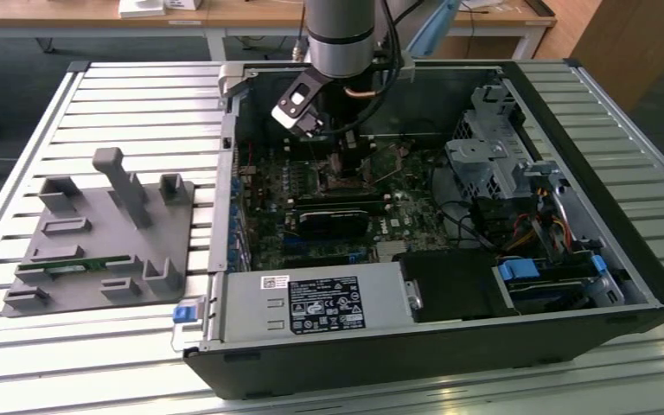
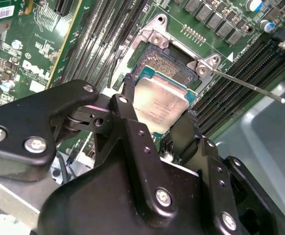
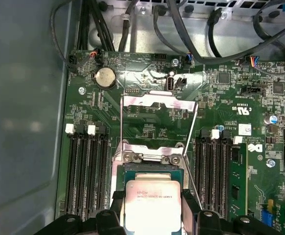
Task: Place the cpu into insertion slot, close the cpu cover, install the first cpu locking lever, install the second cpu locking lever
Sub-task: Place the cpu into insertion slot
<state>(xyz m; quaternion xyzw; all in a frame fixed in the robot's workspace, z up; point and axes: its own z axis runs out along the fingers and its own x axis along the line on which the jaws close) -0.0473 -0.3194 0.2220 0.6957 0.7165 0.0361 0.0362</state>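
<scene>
Jaws pinch the cpu [image 2: 161, 108] by two opposite edges, one black finger [image 2: 128, 95] of the gripper [image 2: 159, 102] on each side. The gripper body hides part of the cpu's near edge in the second wrist view. Cannot tell whether the cpu touches the insertion slot [image 2: 169, 61] or hangs just above it. It overlaps the slot's near half, and the far half of the dark recess is bare. The cpu is a flat square with a silvery-grey top, faint print and a thin green rim. The cpu cover [image 3: 157, 100] lies flipped open beyond the slot, board showing through its cut-out. A thin locking lever [image 2: 250, 87] sticks out beside the slot. In the exterior view the slot is hard to make out under the arm [image 1: 341, 35] inside the computer case [image 1: 424, 354].
</scene>
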